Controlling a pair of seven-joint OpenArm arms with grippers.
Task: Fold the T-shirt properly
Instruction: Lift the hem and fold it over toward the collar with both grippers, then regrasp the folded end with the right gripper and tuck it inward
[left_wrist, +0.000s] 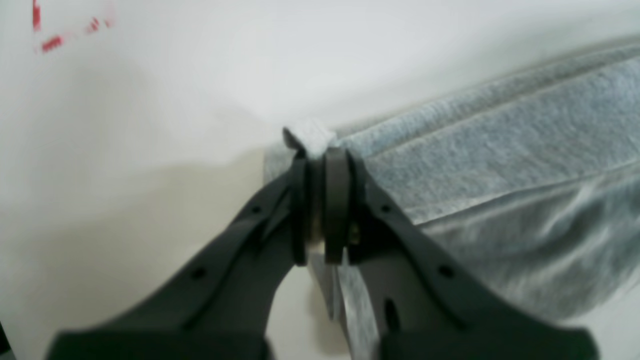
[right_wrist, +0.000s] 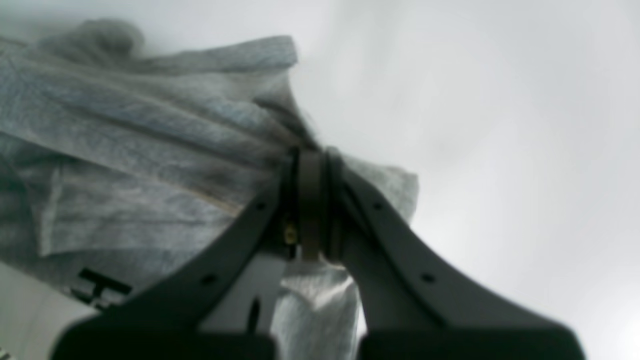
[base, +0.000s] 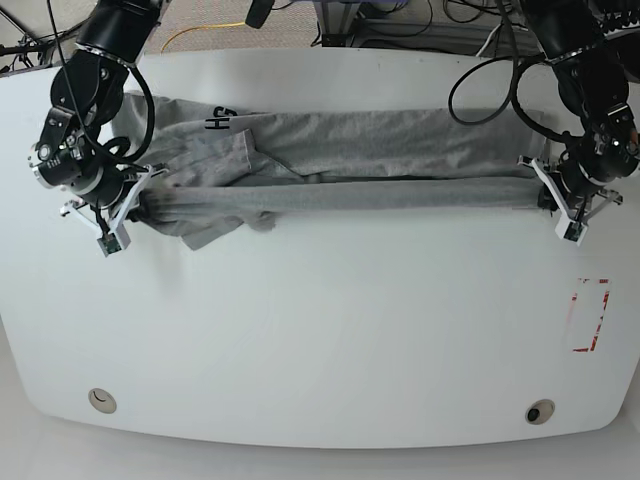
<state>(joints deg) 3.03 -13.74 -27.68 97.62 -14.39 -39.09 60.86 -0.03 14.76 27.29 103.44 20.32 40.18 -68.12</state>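
T-shirt: we see the grey T-shirt (base: 340, 160) stretched sideways across the far half of the white table (base: 320, 330), one long edge pulled taut between the two arms and the rest lying flat behind it.
Left end effector: in the base view the left end effector (base: 548, 193) sits at the right end of the taut edge; our left wrist view shows its jaws pressed together on a small pinch of grey cloth (left_wrist: 312, 140), with more fabric hanging below the pads.
Right end effector: the right end effector (base: 143, 203) is at the left end, where the shirt bunches up; in the right wrist view its jaws are clamped on a gathered fold of the cloth (right_wrist: 310, 160).
Lettering: black printed letters (base: 220, 120) show on the far left part of the shirt, and a bit of the print appears at the lower left of the right wrist view.
Sleeve: a loose flap of fabric (base: 215, 232) droops toward us near the right end effector.
Table marks: a red dashed rectangle (base: 589, 316) is on the table near the right edge, well apart from the shirt.
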